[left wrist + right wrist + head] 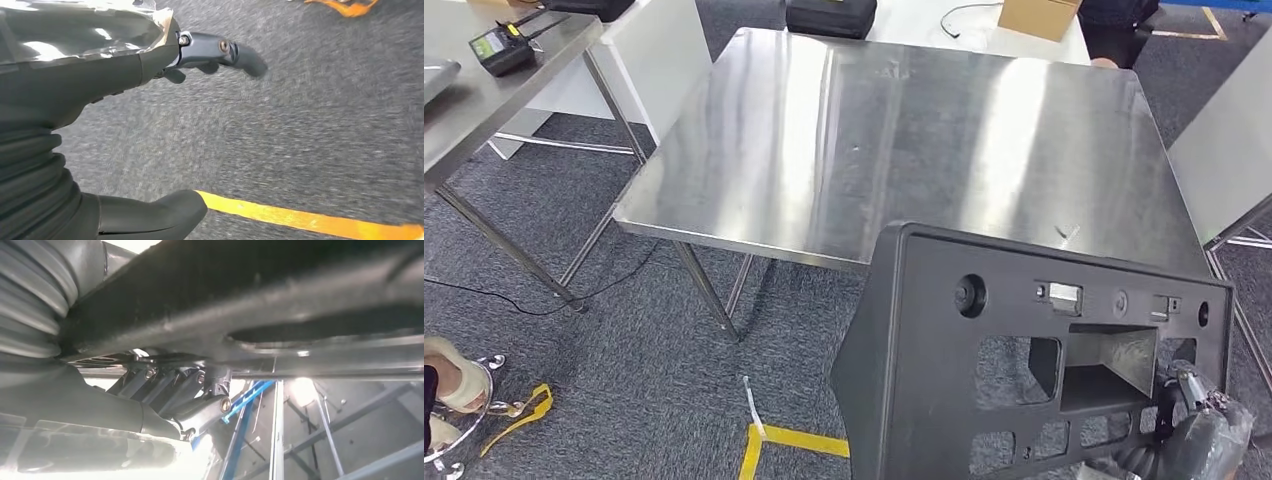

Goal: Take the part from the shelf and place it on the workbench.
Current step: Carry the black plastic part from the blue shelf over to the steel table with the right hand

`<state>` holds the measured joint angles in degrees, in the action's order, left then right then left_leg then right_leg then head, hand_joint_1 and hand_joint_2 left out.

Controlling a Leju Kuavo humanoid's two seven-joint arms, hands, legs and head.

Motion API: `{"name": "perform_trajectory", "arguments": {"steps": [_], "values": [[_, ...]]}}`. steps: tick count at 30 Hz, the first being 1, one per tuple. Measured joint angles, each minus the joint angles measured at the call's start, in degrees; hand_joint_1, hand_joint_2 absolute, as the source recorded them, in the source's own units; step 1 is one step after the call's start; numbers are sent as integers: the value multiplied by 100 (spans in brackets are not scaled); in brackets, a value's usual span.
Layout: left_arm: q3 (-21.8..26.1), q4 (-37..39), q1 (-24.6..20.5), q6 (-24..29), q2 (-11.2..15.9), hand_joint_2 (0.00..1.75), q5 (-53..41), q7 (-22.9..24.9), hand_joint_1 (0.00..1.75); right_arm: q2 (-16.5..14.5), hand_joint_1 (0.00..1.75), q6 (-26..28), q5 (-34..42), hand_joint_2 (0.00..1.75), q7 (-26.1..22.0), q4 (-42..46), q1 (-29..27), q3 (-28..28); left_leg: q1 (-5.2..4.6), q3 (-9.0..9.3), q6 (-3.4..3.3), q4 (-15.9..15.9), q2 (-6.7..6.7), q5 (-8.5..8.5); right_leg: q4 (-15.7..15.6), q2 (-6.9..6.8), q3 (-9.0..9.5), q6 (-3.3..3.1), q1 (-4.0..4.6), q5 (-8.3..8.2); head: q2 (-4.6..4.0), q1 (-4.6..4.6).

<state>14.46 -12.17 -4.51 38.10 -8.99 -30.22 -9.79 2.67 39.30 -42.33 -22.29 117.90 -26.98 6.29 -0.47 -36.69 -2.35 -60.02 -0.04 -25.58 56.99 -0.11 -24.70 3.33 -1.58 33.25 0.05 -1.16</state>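
- Transport was the step in hand: the black plastic part (pixel 1034 360) was already off the shelf, carried upright in front of the robot, near the closest edge of the steel workbench (pixel 904 150) and not yet resting on it.
- Right hand (pixel 1199 420) grasped the part at its lower right side; the right wrist view showed the dark fingers (pixel 185 390) curled up against the part's underside (pixel 260 295).
- Left hand (pixel 150 75) hung over grey carpet beside a yellow floor tape (pixel 300 217), released, fingers apart and holding nothing.
- Next move, as I judged it: carry the part forward over the bare steel top, lower it until supported, then let go.
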Motion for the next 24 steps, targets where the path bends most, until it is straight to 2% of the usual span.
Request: {"name": "perform_trajectory", "arguments": {"steps": [2, 3, 5, 6, 7, 8, 9, 10, 11, 12, 13, 14, 16, 17, 18, 20, 22, 23, 24], "values": [[2, -3, 10, 0, -2, 175, 3, -2, 0, -6, 166, 0, 2, 175, 0, 11, -8, 8, -2, 144, -91, 105, -23, -38, 177, -1, -12, 60, -1, -72, 0, 5], [3, -4, 12, 0, -3, 175, 3, -3, 0, -7, 166, 0, 3, 175, -1, 14, -7, 13, -1, 237, -133, 147, -32, -63, 429, 0, -150, 66, -3, -95, -1, 9], [3, -5, 11, -1, -5, 175, 3, -3, 0, -7, 166, 0, 8, 175, -2, 15, -10, 20, -7, 385, -202, 191, -55, -148, 1170, 5, -666, 26, 0, -2, -1, 13], [3, -5, 13, -2, -7, 175, 3, -3, 0, -7, 166, 0, 11, 175, -2, 15, -15, 27, -12, 450, -222, 195, -71, -208, 1470, 6, -949, -1, 11, 146, -1, 13], [3, -5, 19, -3, -9, 175, 3, -2, 0, -7, 166, 0, 14, 175, -2, 15, -19, 33, -20, 529, -234, 196, -88, -278, 1629, 7, -1180, -22, 21, 312, -1, 13], [4, -5, 26, -4, -11, 175, 4, -2, 0, -7, 166, 0, 16, 175, -1, 15, -21, 38, -27, 622, -240, 196, -105, -354, 1626, 8, -1330, -31, 29, 435, -1, 14], [4, -5, 31, -5, -12, 175, 7, -2, 0, -7, 166, 0, 16, 175, 0, 15, -21, 39, -35, 729, -241, 196, -121, -433, 1468, 7, -1400, -12, 32, 445, -1, 14], [5, -5, 33, -6, -13, 175, 12, -2, 0, -6, 166, 0, 16, 175, 0, 15, -20, 39, -41, 834, -236, 197, -133, -517, 1183, 7, -1409, 41, 33, 294, -1, 15], [7, -4, 37, -7, -14, 175, 19, -2, 0, -3, 166, 0, 19, 175, 1, 12, -20, 39, -45, 927, -228, 198, -140, -604, 860, 5, -1386, 99, 38, -29, -1, 18], [7, -4, 42, -8, -14, 175, 25, -3, 0, 1, 166, 0, 25, 175, 2, 6, -19, 38, -53, 1009, -210, 198, -145, -696, 576, -7, -1348, 130, 46, -369, -1, 18], [9, -4, 46, -8, -15, 175, 31, -3, 0, 9, 166, 0, 31, 175, 6, -1, -18, 37, -59, 1074, -182, 210, -146, -783, 384, -12, -1289, 121, 70, -643, -1, 17], [10, -4, 49, -9, -16, 175, 34, -4, 0, 17, 166, 0, 37, 175, 11, -8, -18, 37, -64, 1157, -151, 214, -144, -840, 287, -13, -1248, 69, 93, -807, 0, 15], [13, -8, 34, -9, -15, 175, 39, -5, 0, 32, 166, 0, 42, 175, 19, -13, -12, 38, -61, 1235, -95, 153, -126, -855, 232, 8, -1118, -73, 92, -782, 0, 13], [14, -10, 17, -9, -16, 175, 39, -7, 0, 35, 166, 0, 43, 175, 19, -13, -8, 39, -56, 1192, -66, -15, -109, -797, 208, 17, -1051, -126, 66, -752, 0, 14], [14, -13, 0, -9, -16, 175, 39, -8, 0, 38, 166, 0, 44, 175, 19, -13, -3, 39, -44, 1038, -33, -283, -93, -734, 197, 19, -965, -176, 40, -714, 1, 11], [14, -14, -16, -9, -18, 175, 38, -10, 0, 40, 166, 0, 48, 175, 19, -13, 5, 36, -4, 548, 49, -972, -68, -745, 185, 18, -812, -241, 14, -600, 0, 6], [16, -13, -1, -9, -15, 175, 36, -10, 0, 42, 166, 0, 52, 175, 20, -14, 11, 34, 52, 51, 124, -1374, -51, -1136, 184, 24, -656, -240, -9, -462, -1, 3], [17, -12, 8, -8, -14, 175, 31, -9, 0, 42, 166, 0, 57, 175, 20, -14, 11, 34, 80, -122, 159, -1383, -42, -1344, 184, 30, -559, -223, -28, -386, -1, 4], [19, -11, 13, -8, -13, 175, 19, -9, 0, 43, 166, 0, 60, 175, 20, -15, 10, 36, 106, -236, 186, -1274, -30, -1436, 185, 38, -450, -199, -48, -308, -1, 3]]}}
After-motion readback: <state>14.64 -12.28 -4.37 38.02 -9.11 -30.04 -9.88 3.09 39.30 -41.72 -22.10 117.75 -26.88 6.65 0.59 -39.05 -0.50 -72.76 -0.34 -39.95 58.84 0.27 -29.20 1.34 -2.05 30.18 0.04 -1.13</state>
